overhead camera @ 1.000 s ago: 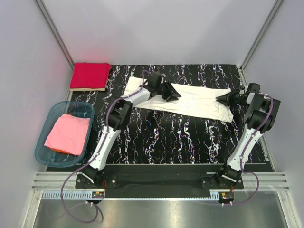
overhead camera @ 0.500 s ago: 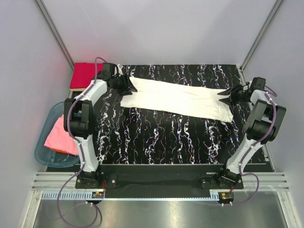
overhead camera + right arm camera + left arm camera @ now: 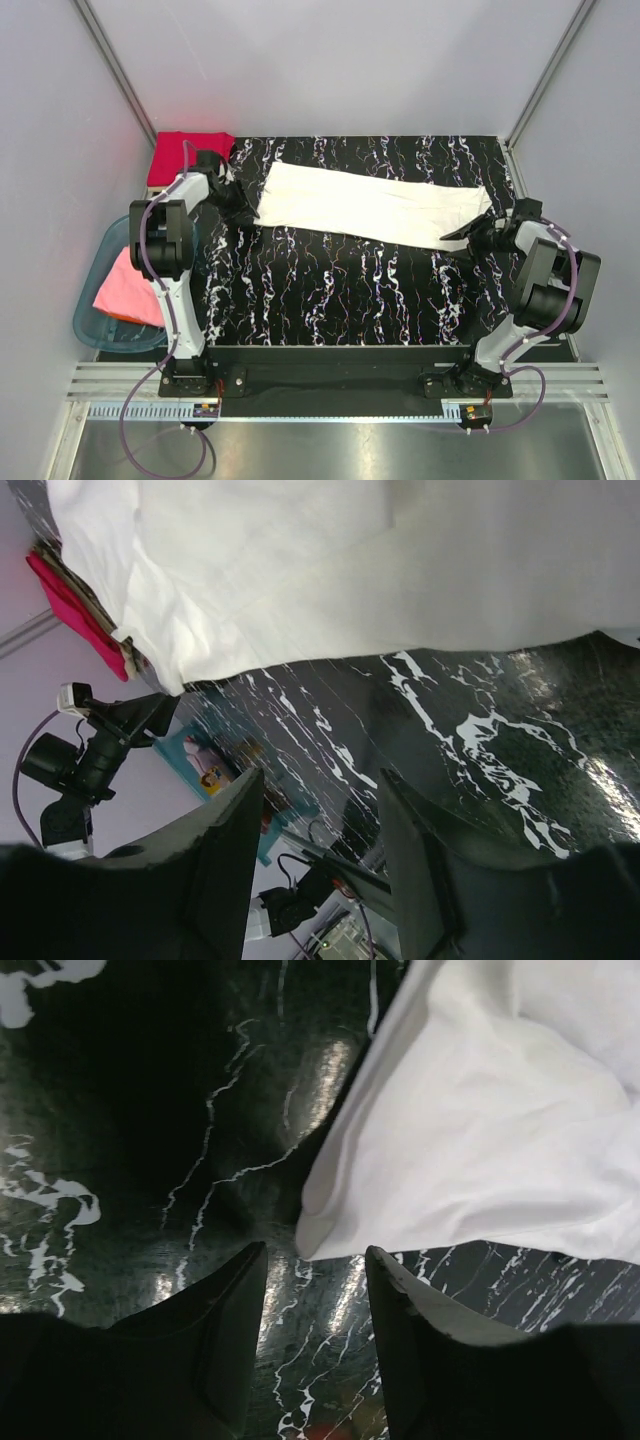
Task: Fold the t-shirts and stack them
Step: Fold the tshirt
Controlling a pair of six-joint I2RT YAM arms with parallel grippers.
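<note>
The white t-shirt [image 3: 370,205] lies as a long folded band across the far half of the table [image 3: 340,290]; we judge it light and limp, best pinched at its near corners through all layers. Our left gripper [image 3: 312,1285] and right gripper [image 3: 318,825] sit just beside those corners, fingers spread, holding nothing.

Ahead of the left gripper [image 3: 315,1250], the white t-shirt [image 3: 480,1140] runs off the top and right edges. Beyond the right gripper [image 3: 322,775], it's cut at the top too. Overhead, the left arm [image 3: 158,240] covers part of the pink shirt [image 3: 120,290].
</note>
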